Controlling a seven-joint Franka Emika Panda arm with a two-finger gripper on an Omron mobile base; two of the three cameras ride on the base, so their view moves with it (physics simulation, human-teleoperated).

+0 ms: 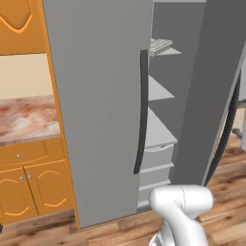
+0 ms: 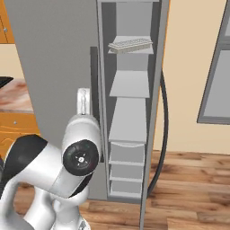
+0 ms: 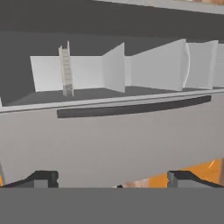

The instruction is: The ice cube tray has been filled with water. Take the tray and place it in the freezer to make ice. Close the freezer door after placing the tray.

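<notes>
**Operator:** Where is the ice cube tray (image 2: 130, 45) located?

**Technician:** You will find it inside the freezer (image 1: 101, 105), lying flat on the uppermost shelf (image 2: 131, 50) of the open right-hand compartment. In the left base view its front end (image 1: 159, 45) projects just past the edge of the closed left door. In the hand view the picture is rolled, so the tray (image 3: 66, 71) appears as a thin ribbed strip standing on edge against that shelf.

**Operator:** What is the state of the doors?

**Technician:** The left door is shut, with its long dark handle (image 1: 141, 110) running down its inner edge. The right door (image 1: 211, 91) stands swung open, and its own dark handle (image 2: 162, 134) shows along its edge. Below the tray's shelf you can see two more shelves, bare, and then drawers (image 2: 126, 167) at the bottom.

**Operator:** Report the tool.

**Technician:** The tool (image 3: 113, 178) has its jaws spread wide, with nothing between them. Its two dark fingertips (image 3: 41, 178) sit well apart at the bottom of the hand view. It is facing the closed door's grey front and is clear of the tray and of the shelves.

**Operator:** Surroundings?

**Technician:** To the left of the freezer you have orange cabinets (image 1: 29, 182) under a marbled countertop (image 1: 26, 117). The floor (image 2: 188, 188) is wooden. A window frame (image 2: 215, 76) is set in the wall to the right.
</notes>
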